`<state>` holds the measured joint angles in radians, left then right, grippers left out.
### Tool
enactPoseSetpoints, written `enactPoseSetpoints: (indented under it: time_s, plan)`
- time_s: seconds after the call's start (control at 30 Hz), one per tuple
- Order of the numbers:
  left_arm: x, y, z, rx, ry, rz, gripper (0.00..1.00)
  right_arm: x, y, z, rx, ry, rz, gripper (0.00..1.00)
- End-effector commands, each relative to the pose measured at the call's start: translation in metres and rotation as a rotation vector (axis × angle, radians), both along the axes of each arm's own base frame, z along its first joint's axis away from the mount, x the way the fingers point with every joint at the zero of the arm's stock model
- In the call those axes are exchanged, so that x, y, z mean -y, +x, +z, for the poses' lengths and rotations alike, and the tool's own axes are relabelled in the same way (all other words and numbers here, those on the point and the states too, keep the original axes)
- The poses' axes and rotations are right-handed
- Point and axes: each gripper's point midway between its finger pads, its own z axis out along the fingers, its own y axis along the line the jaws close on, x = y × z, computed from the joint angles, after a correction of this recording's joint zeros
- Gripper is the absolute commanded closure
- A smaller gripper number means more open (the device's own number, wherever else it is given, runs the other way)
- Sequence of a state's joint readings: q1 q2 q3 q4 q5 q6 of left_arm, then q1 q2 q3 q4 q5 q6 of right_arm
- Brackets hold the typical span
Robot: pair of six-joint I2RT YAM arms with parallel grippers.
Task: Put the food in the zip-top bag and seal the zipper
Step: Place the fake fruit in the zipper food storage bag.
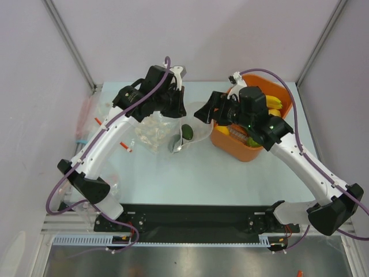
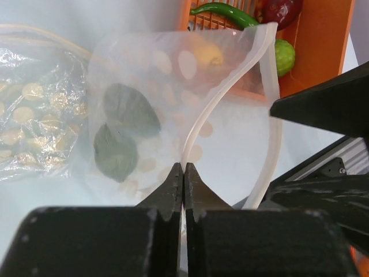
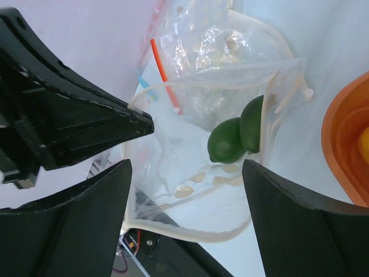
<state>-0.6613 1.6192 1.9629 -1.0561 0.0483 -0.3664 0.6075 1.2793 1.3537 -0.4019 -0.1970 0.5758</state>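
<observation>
Left gripper (image 2: 183, 173) pinches the rim of the clear white-dotted plastic bag (image 2: 144, 69) toward the bench's far edge; right gripper (image 3: 184, 167) is spread and empty. If the floppy rim slips, the green plastic avocado halves (image 3: 230, 138) could spill.

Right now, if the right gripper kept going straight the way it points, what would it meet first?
Probably the dotted bag: the right gripper aims into its open mouth, with the green avocado just beyond. Depth is unclear.
</observation>
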Motion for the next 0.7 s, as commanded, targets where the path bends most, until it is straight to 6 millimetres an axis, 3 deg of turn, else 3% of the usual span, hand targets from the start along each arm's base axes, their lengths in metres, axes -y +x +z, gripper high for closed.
enactPoseSetpoints:
  time_s: [0.0,0.1,0.27,0.53,0.67]
  plan:
    - [-0.001,0.0,0.02,0.053,-0.053,0.007,1.0,0.018,0.009,0.043,0.099,0.029,-0.059,0.18]
    - [-0.002,0.001,0.019,0.056,-0.051,0.01,1.0,0.04,0.022,0.044,0.081,0.028,-0.12,0.21]
    - [-0.003,0.002,0.019,0.062,-0.047,0.008,1.0,0.08,0.045,0.025,0.018,-0.012,-0.231,0.21]
    - [-0.001,0.003,0.019,0.07,-0.047,-0.004,1.0,0.152,0.082,-0.035,-0.143,-0.138,-0.429,0.12]
    - [0.001,0.005,0.018,0.068,-0.047,-0.006,1.0,0.164,0.095,-0.065,-0.213,-0.203,-0.464,0.08]
